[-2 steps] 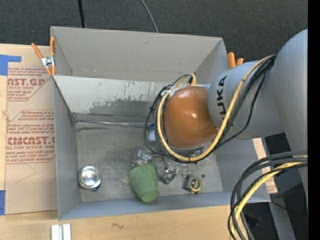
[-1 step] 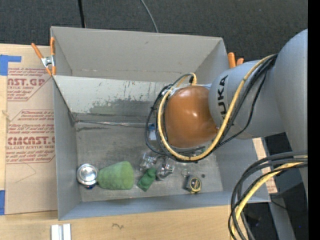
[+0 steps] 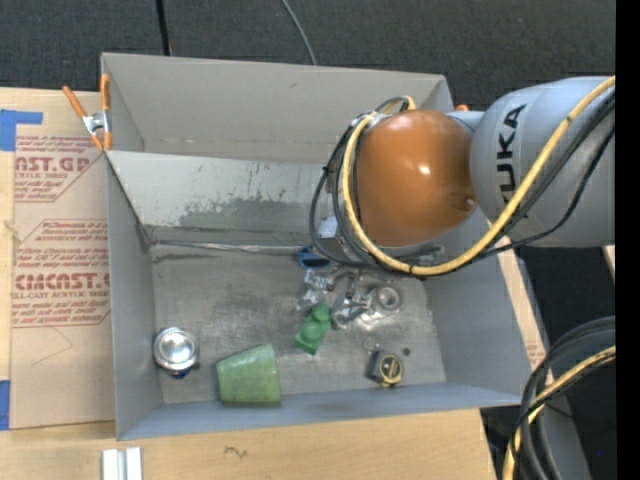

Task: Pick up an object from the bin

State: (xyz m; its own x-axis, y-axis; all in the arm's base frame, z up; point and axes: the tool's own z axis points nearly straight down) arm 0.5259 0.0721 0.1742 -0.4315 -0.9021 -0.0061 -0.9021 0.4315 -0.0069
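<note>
Gripper (image 3: 338, 298) low mid-bin (image 3: 130, 268), beside small green piece (image 3: 313, 332) — grip unclear; back-left floor bare.

robotics lab or test cell, by the look of it. signs: big grey industrial arm (image 3: 545, 158) lettered kuka, coming in from 3 o'clock. its wrist sits under an orange cover (image 3: 410, 178) looped with yellow and black cables (image 3: 450, 263). grey sheet-metal bin (image 3: 200, 183), floor scuffed, on a pale wooden worktop (image 3: 330, 453) seen at 6 o'clock. contents are mismatched odds: silver can (image 3: 175, 348) at 8 o'clock, soft green cup (image 3: 249, 375) at 7, small metal fittings (image 3: 380, 298) near centre. dark carpet-like floor (image 3: 400, 18) at 12 o'clock, thin black pole (image 3: 158, 8) crossing it.
</note>
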